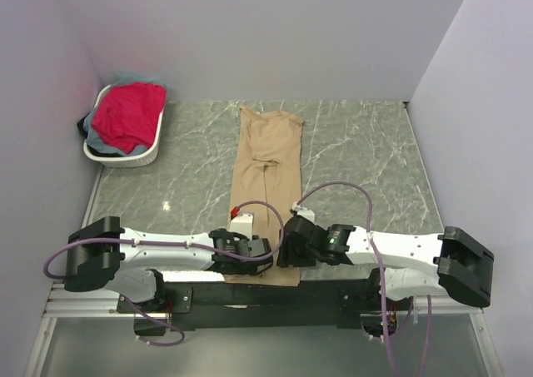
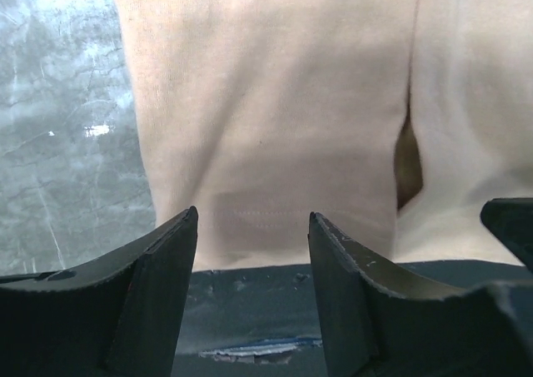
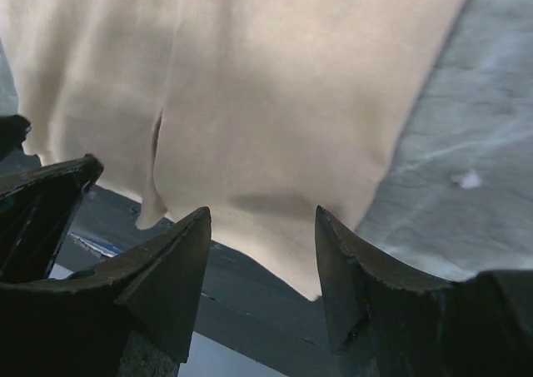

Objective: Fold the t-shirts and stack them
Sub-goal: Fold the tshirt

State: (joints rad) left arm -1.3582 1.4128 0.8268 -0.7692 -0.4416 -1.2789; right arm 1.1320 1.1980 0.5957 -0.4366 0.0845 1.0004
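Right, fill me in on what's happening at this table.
Two robot arms are working on a tan t-shirt, which lies in a long narrow strip down the middle of the marbled table. The left gripper and right gripper sit side by side at its near hem, jaws open, with no cloth pinched. A red-pink t-shirt lies heaped on other clothes in the white basket at the far left.

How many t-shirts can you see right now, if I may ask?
4. The tan t-shirt lies on the table; in the white basket, the red-pink t-shirt sits on top, a blue-grey t-shirt beneath, a dark t-shirt at its left edge. Others may be hidden.
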